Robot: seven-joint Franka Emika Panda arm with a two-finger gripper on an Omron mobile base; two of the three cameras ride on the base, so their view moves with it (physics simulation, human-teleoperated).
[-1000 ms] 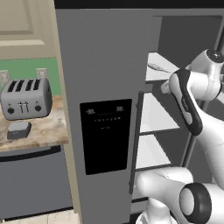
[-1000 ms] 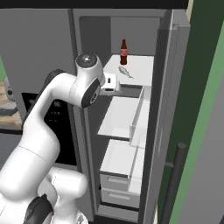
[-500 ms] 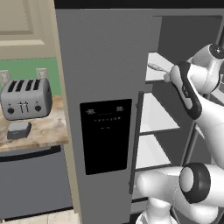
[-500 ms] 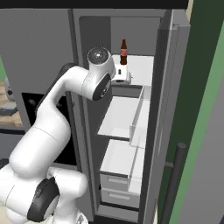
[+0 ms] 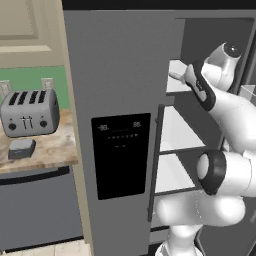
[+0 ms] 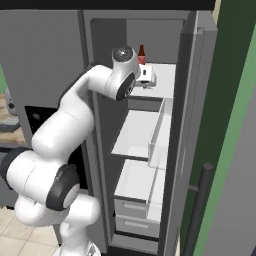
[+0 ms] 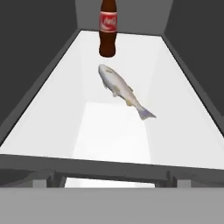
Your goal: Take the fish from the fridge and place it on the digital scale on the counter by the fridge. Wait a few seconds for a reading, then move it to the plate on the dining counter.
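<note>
The small slender grey-brown fish (image 7: pixel 122 91) lies flat on the pale top shelf (image 7: pixel 57 113) of the tall grey steel fridge (image 5: pixel 120 75), its head toward the back wall and its tail angled toward the front edge of the shelf. Just behind its head stands a dark brown bottle with a red label (image 7: pixel 107 30), upright and close to the fish but apart from it — the same bottle's neck shows above the arm in the right base view (image 6: pixel 142 54).

The white arm reaches up into the open fridge at the level of that top shelf. The claw (image 6: pixel 149 76) sits at the shelf's front edge; its fingers are hard to make out in the base views, but it appears spread wide and it pinches nothing, with the fish well ahead of it on the shelf. Below, two more pale shelves and two drawers sit inside the fridge.

To the left of the fridge, on the marbled beige desk (image 5: pixel 47 150), the small low dark-grey digital scale (image 5: pixel 21 148) sits just in front of the silver four-slot toaster (image 5: pixel 29 113) — nothing rests on its lighter flat top. The black dispenser panel (image 5: pixel 121 154) faces out from the closed fridge door.
</note>
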